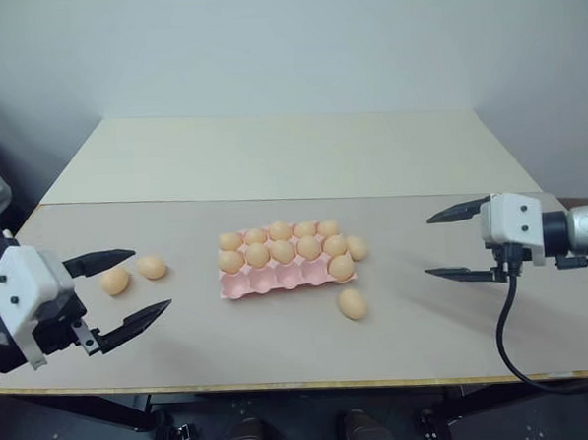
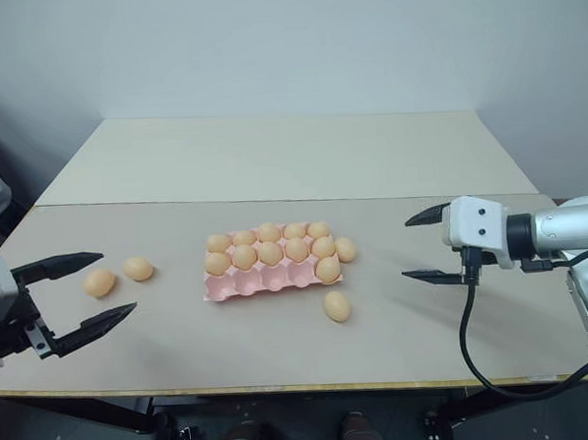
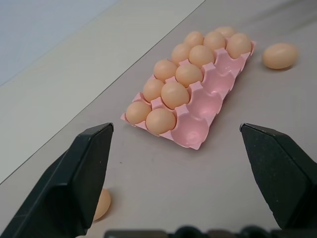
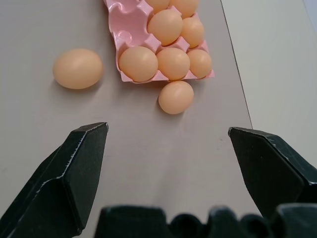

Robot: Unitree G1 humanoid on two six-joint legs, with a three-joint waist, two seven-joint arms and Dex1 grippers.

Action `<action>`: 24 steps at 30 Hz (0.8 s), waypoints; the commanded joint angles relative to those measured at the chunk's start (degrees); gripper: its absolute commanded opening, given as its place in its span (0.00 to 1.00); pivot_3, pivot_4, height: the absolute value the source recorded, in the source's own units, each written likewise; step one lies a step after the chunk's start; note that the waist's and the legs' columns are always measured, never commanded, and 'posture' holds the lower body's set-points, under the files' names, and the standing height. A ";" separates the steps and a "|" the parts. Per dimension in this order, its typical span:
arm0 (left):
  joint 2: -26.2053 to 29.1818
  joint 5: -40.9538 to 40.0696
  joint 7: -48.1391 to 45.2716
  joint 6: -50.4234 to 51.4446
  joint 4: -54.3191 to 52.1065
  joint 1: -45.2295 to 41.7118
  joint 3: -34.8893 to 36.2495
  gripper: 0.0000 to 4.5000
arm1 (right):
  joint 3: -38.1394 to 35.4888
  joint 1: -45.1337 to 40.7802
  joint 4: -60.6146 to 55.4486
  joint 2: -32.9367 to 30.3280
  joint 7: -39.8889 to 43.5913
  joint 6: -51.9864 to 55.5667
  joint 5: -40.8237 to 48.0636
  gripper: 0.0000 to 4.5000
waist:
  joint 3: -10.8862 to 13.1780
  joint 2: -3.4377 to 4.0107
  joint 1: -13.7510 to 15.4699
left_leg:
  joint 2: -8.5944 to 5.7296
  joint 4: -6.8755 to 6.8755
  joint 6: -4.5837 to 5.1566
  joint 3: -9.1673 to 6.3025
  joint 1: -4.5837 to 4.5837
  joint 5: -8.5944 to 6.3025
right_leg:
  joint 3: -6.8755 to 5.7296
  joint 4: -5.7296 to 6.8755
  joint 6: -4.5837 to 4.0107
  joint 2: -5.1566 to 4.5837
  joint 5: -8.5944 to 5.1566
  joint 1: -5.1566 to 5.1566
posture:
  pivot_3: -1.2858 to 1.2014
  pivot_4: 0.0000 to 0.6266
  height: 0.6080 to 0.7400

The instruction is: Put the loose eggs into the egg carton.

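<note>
**Four eggs loose, both grippers wide and empty**

The flat, lidless pink molded egg carton (image 1: 277,277) lies near the middle of the pale beige table (image 1: 271,162), closer to its near edge than to its far one. Its far and middle rows hold smooth pale orange-tan eggs, and one more sits in the right-end cup of the near row (image 1: 341,267); the other four near-row cups are bare pink.

Four loose eggs lie on the tabletop. One (image 1: 357,247) rests against the carton's right end, seemingly touching the rim, though the angle makes that hard to confirm. Another (image 1: 352,304) lies just off the carton's near right corner, toward the table's near edge. Two more (image 1: 114,281) (image 1: 151,267) sit close together well to the left of the carton, near the table's left edge.

The left gripper (image 1: 130,285) hovers by the table's near left corner, its black fingers spread wide around nothing, right beside the leftmost pair of eggs. The right gripper (image 1: 443,244) hangs over the right side of the table, well apart from the carton, its fingers likewise wide apart and empty.
</note>
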 commanded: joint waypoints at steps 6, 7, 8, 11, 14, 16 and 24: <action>-0.41 0.85 0.67 -2.05 -0.46 -1.17 0.16 0.99 | -2.71 -0.14 -1.36 -1.64 -0.23 1.46 1.58 1.00 | 0.00 0.00 0.01 | 0.00 0.00 0.00 0.01 0.00 0.00 | 0.01 0.00 0.01 0.00 0.01 -0.01 | 0.52 0.24 1.00; -0.42 1.05 0.37 -2.29 -0.40 -0.97 0.10 0.99 | -2.64 -0.12 -1.40 -1.74 -0.29 1.80 1.57 1.00 | 0.00 0.00 0.01 | -0.01 0.00 0.00 0.01 0.00 0.00 | 0.02 0.00 0.01 -0.01 0.01 -0.01 | 0.52 0.24 1.00; -0.41 1.52 0.36 -2.53 -0.32 -0.82 -0.07 0.99 | -2.55 -0.17 -1.38 -1.79 -0.37 2.02 1.55 1.00 | 0.00 0.00 0.01 | 0.00 0.00 0.00 0.03 0.00 0.00 | 0.03 0.00 0.01 -0.01 0.01 -0.01 | 0.52 0.24 1.00; -0.11 2.04 -0.07 -2.59 0.13 -0.76 -0.63 0.99 | -2.49 0.12 -1.69 -1.95 -0.83 2.89 1.43 1.00 | 0.00 -0.01 -0.01 | 0.00 0.00 0.00 0.03 0.00 0.00 | 0.03 0.00 0.01 0.00 0.01 -0.02 | 0.52 0.24 1.00; 0.16 2.23 -0.46 -2.81 0.57 -1.16 -1.04 0.99 | -2.67 0.67 -2.09 -2.01 -1.07 3.24 1.41 1.00 | 0.00 -0.01 0.02 | 0.01 0.00 0.00 0.03 0.00 0.00 | 0.02 0.00 0.01 0.00 0.01 -0.02 | 0.52 0.24 1.00; 0.54 2.29 -0.56 -2.80 0.95 -1.70 -1.46 0.99 | -2.76 0.77 -2.06 -2.05 -1.19 3.39 1.41 1.00 | 0.00 -0.01 0.02 | 0.00 0.00 0.00 0.03 0.00 0.00 | 0.03 0.00 0.01 0.00 0.01 -0.02 | 0.52 0.24 1.00; -0.11 1.53 -0.52 -3.18 0.49 -3.76 -4.45 0.99 | -2.87 0.21 -0.83 -2.32 -1.66 4.34 1.38 1.00 | 0.00 -0.01 0.01 | 0.00 0.00 0.01 0.04 -0.01 0.00 | 0.04 -0.01 0.03 0.00 0.02 -0.03 | 0.52 0.24 1.00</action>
